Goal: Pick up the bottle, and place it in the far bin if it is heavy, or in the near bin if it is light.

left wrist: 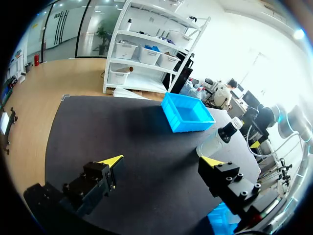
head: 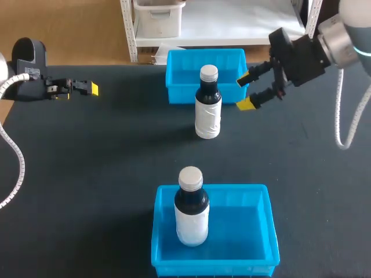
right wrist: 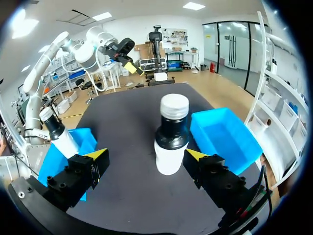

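So the bottle (head: 208, 103) was standing upright on the bench (head: 104, 162): dark body, white label, pale cap. I'll place everything else off that.

Right behind the bottle was the far bin (head: 181, 95), a blue one. From the head camera the bottle's dark shoulder overlapped the bin's front wall, and I couldn't tell if the two actually touched. The near bin (head: 243, 229), same blue, sat on the bottle's near side, well apart from it. It had a second bottle (head: 191, 209) standing upright in its left half, and that one looked just like the first.

My right fingers (head: 244, 91) were just to the right of the bottle and pointing at it. They were spread wide with nothing in them. Through the right wrist camera the bottle stood just ahead of the gap between the two yellow tips, a bit closer to one of them. It wasn't touching either.

My left fingers (head: 87, 88) were way off to the bottle's left, out by the bench edge. The left wrist camera showed them opened wide and empty too. From there the bottle was well ahead, out past one tip.
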`<state>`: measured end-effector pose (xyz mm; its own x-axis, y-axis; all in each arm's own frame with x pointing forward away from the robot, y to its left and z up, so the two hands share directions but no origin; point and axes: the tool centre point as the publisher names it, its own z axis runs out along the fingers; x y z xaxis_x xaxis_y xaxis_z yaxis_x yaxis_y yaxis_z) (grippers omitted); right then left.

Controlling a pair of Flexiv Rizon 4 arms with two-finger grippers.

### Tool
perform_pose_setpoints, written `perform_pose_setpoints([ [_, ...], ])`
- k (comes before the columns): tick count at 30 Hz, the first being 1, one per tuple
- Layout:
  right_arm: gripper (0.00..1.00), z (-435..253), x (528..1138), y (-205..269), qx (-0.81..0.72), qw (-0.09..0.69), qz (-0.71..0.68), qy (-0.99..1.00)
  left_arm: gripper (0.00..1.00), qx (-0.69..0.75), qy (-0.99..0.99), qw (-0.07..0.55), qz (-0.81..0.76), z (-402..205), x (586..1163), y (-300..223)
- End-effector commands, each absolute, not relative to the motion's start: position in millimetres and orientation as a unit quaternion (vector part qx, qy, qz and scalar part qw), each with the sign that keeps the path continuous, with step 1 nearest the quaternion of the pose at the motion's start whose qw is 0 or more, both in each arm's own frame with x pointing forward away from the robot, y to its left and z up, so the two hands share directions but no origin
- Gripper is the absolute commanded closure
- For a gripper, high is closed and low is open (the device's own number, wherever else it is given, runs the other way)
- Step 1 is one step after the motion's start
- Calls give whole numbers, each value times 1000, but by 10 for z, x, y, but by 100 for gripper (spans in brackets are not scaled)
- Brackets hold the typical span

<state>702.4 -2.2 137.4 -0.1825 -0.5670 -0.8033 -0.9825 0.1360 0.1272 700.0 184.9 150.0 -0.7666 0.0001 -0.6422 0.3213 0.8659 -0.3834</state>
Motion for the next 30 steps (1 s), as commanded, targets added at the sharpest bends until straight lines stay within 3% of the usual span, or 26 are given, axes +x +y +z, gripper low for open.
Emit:
perform_pose_setpoints([
  [1, 0, 1312, 7222, 129, -559, 307, 344, 689, 0, 88, 908, 330, -243, 1500, 7000, 1849],
  [30, 0, 1215, 7479, 620, -531, 334, 353, 694, 0, 88, 908, 330, -243, 1500, 7000, 1849],
])
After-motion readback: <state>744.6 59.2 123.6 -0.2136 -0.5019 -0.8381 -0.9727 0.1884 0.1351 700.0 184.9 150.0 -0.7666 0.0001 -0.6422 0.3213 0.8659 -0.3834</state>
